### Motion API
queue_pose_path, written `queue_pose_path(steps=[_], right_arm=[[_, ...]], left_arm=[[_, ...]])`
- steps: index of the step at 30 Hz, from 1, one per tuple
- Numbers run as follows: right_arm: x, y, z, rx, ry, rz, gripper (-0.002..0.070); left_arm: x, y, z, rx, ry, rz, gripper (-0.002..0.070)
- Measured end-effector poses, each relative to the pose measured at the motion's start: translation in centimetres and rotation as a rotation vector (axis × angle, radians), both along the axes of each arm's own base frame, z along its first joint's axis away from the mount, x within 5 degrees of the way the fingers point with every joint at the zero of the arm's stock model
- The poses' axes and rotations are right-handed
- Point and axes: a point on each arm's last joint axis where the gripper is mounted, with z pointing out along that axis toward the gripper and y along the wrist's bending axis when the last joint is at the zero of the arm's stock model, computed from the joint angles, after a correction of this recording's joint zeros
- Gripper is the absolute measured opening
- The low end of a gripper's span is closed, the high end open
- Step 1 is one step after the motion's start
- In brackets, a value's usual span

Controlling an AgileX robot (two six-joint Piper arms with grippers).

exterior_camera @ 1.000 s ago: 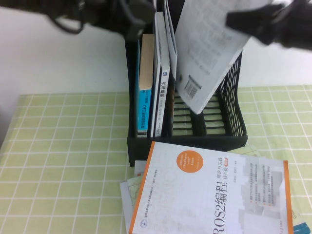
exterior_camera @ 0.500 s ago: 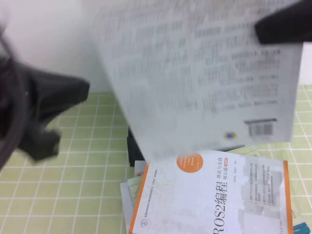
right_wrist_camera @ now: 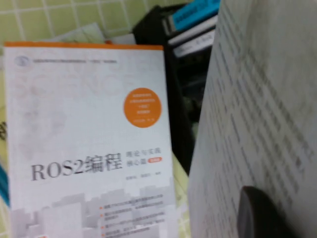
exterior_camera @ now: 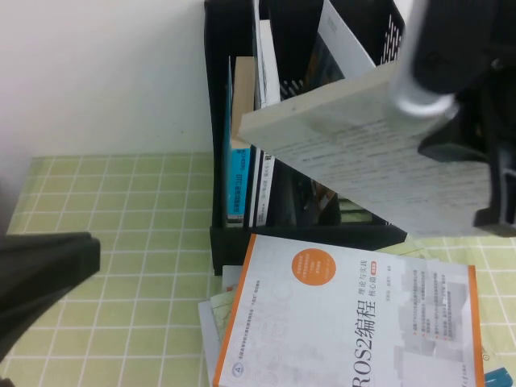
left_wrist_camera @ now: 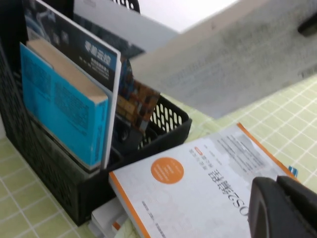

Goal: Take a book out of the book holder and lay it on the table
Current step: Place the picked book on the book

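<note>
Book [exterior_camera: 363,153] gripped by right pincer [exterior_camera: 472,153] above book holder [exterior_camera: 306,234]; left pincer [exterior_camera: 40,274] state unclear.

We see the big thick paperback book [exterior_camera: 363,149] up in the air, above the tall black plastic book holder [exterior_camera: 306,235] and out of its slots. It is tilted, with its pale page edge facing us and a grey-white cover full of small print turned down toward the front. One end is gripped at the right gripper [exterior_camera: 476,161]; in the right wrist view a dark finger [right_wrist_camera: 260,215] presses on the cover. The book holder stands upright at the back of the worktop [exterior_camera: 121,218], a light green cloth with white squares. Its sides have little holes and slots, and upright dividers split it into compartments.
</note>
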Motion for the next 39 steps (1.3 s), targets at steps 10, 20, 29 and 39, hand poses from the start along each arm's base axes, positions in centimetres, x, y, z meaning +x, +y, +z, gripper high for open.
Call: queue_pose_path(steps=[10,20,29,39], right_arm=[[-2.6,7.7,-4.6,-0.227,-0.155,0.032,0.0118],[-2.1,9.8,-9.8,-0.5,-0.304,0.059,0.0118],[-2.4,8.8,-8.4,-0.463,-0.318,0.059,0.0118],[-3.3,8.6,-16.1,-0.557,-0.078,0.028,0.0118]], left_arm=[[0.1,-0.1,-0.9,0.009,0.041,-0.004,-0.0003],[0.0,-0.1,-1.0,0.01,0.046,-0.007,-0.0003],[0.0,-0.1,-1.0,0.004,0.055,-0.004,-0.0003],[-0.1,-0.1,-1.1,0.011,0.069,-0.011,-0.0003]])
